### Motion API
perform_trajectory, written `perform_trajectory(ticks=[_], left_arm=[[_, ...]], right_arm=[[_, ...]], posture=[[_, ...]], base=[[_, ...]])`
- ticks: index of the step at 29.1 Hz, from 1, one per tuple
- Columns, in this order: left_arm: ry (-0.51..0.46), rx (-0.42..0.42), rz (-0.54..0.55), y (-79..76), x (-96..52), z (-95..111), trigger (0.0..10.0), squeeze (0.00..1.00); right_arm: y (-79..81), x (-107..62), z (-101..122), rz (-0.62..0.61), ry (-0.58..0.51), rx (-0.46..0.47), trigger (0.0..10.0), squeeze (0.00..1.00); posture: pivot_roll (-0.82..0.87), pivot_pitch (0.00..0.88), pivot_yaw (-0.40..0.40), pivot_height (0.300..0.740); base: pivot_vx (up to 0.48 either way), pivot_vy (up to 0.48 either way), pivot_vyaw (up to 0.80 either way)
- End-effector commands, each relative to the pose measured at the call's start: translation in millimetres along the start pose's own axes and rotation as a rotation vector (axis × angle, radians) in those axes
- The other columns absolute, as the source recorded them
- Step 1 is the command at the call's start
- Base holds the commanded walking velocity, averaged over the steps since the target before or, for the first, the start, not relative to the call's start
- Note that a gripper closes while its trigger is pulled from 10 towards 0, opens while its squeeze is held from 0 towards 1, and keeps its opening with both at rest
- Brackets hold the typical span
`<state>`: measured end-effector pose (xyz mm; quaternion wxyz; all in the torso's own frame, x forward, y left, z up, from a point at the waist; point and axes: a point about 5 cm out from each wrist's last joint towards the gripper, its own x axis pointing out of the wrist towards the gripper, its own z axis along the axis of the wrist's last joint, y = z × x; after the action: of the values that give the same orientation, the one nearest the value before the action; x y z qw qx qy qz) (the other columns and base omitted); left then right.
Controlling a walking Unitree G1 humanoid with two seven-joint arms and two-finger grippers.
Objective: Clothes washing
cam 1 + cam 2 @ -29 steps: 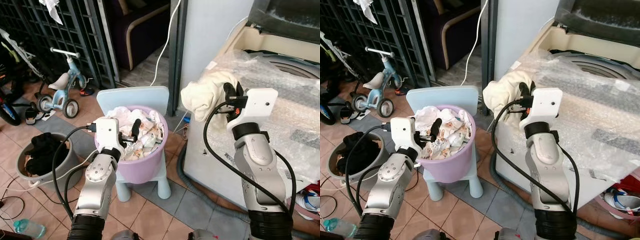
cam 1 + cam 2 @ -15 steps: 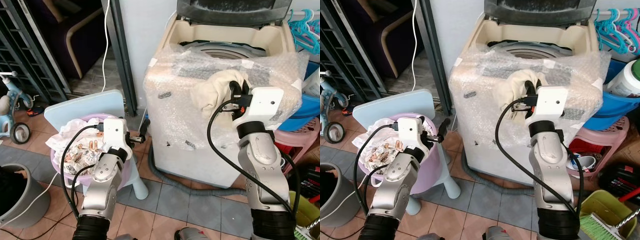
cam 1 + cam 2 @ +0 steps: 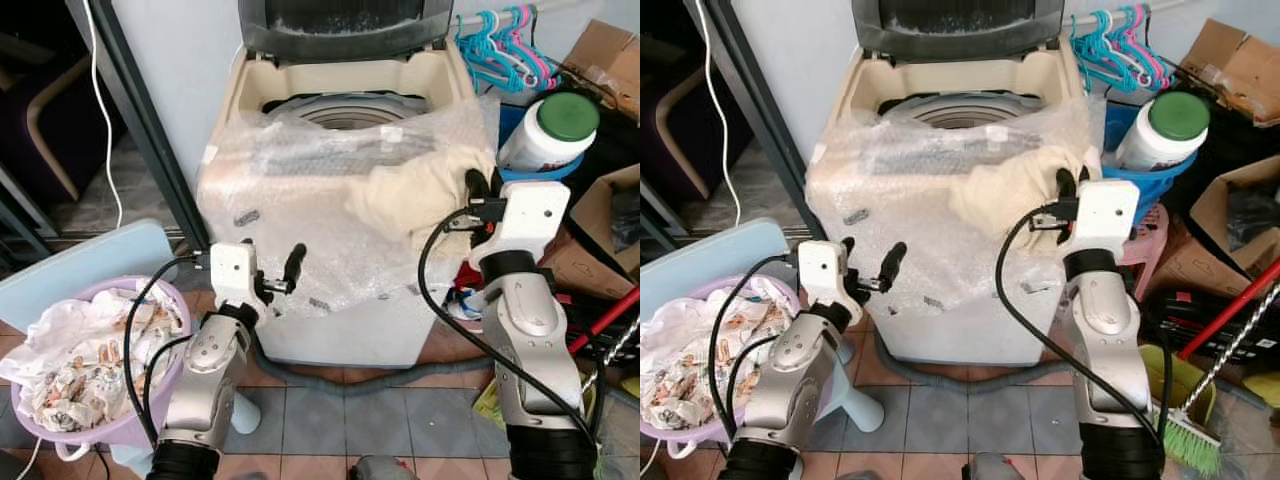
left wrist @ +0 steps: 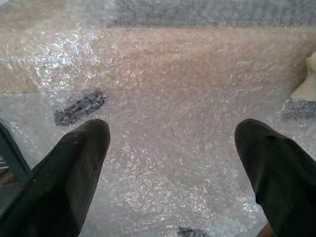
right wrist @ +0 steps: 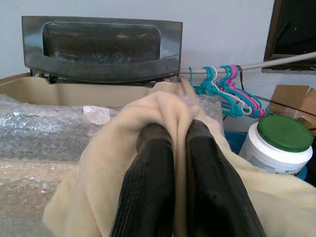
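A top-loading washing machine (image 3: 300, 300) wrapped in bubble wrap stands right before me, its dark lid (image 3: 340, 25) raised and the drum (image 3: 350, 108) showing. My right gripper (image 3: 478, 190) is shut on a cream cloth (image 3: 420, 200) held at the machine's front right corner; the fingers (image 5: 153, 187) pinch a fold of the cloth (image 5: 103, 182). My left gripper (image 3: 280, 275) is open with nothing in it, close to the machine's wrapped front (image 4: 168, 143). A lilac basket (image 3: 110, 425) of crumpled printed laundry (image 3: 80, 350) sits at lower left.
A white jar with a green lid (image 3: 548, 130) stands in a blue tub right of the machine, under teal and pink hangers (image 3: 500, 45). Cardboard boxes (image 3: 600, 60) and a red-handled dustpan (image 3: 1230, 330) crowd the right. A pale blue chair (image 3: 70, 270) holds the basket.
The view has swung right: the machine now sits centred, the basket has slid to the left edge. The right gripper still holds the cloth; the left stays open.
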<state>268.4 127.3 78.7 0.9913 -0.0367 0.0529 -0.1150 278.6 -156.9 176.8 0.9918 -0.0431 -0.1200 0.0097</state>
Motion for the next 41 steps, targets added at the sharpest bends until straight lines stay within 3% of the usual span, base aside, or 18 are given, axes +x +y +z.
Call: perform_trajectory(ticks=[1,4,8,11,15,20,23,27,29,37,41], left_arm=[[0.111,0.032,0.045,8.8,-5.9,-19.0,10.0,0.00],[0.195,0.039,0.088,22.4,-20.7,-37.2,10.0,0.00],[0.181,0.079,0.157,38.2,-34.6,-39.0,10.0,0.00],[0.221,0.101,0.203,47.0,-44.5,-47.5,10.0,0.00],[0.243,0.086,0.231,48.1,-46.1,-51.4,10.0,0.00],[0.237,0.085,0.228,42.1,-36.2,-49.0,10.0,0.00],[0.228,0.081,0.212,36.1,-28.3,-46.1,10.0,0.00],[0.235,0.069,0.206,32.7,-25.6,-46.7,10.0,0.00],[0.243,0.076,0.198,32.0,-24.1,-48.8,10.0,0.00],[0.216,0.076,0.217,27.7,-12.2,-38.1,10.0,0.00],[0.353,0.114,0.264,36.8,-25.7,-57.5,10.0,0.00]], right_arm=[[8.1,-1.7,8.4,0.029,-0.043,0.004,10.0,0.00],[11.5,0.9,11.4,0.040,-0.059,0.000,10.0,0.00],[9.0,5.0,14.1,0.041,-0.076,-0.013,10.0,0.00],[8.0,8.9,18.7,0.050,-0.100,-0.031,10.0,0.00],[17.3,22.4,44.4,0.123,-0.203,-0.052,10.0,0.00],[41.0,31.0,67.9,0.296,-0.274,-0.017,10.0,0.00],[53.2,25.1,56.9,0.381,-0.220,0.022,10.0,0.00],[54.5,14.4,33.0,0.365,-0.117,0.057,10.0,0.00],[51.2,-3.3,10.3,0.321,-0.048,0.048,10.0,0.00],[52.1,-5.0,17.1,0.302,-0.084,0.056,10.0,0.00],[52.4,-6.3,20.2,0.302,-0.099,0.043,10.0,0.00]], posture=[[-0.12,0.057,0.066,0.740],[-0.12,0.054,0.065,0.740],[-0.11,0.053,0.061,0.740],[-0.11,0.055,0.057,0.740],[-0.11,0.060,0.054,0.740],[-0.11,0.062,0.056,0.740],[-0.11,0.063,0.058,0.740],[-0.11,0.065,0.064,0.740],[-0.12,0.060,0.081,0.740],[-0.12,0.093,0.092,0.740],[-0.12,0.098,0.076,0.740]], base=[[0.000,0.000,-0.80],[0.000,0.000,-0.80],[0.000,0.000,-0.80],[0.000,0.000,-0.80],[0.000,0.000,-0.80],[0.000,0.000,-0.33],[0.000,0.000,0.00],[0.000,0.000,0.00],[0.000,0.000,0.22],[0.000,0.000,0.73],[0.000,0.000,0.76]])
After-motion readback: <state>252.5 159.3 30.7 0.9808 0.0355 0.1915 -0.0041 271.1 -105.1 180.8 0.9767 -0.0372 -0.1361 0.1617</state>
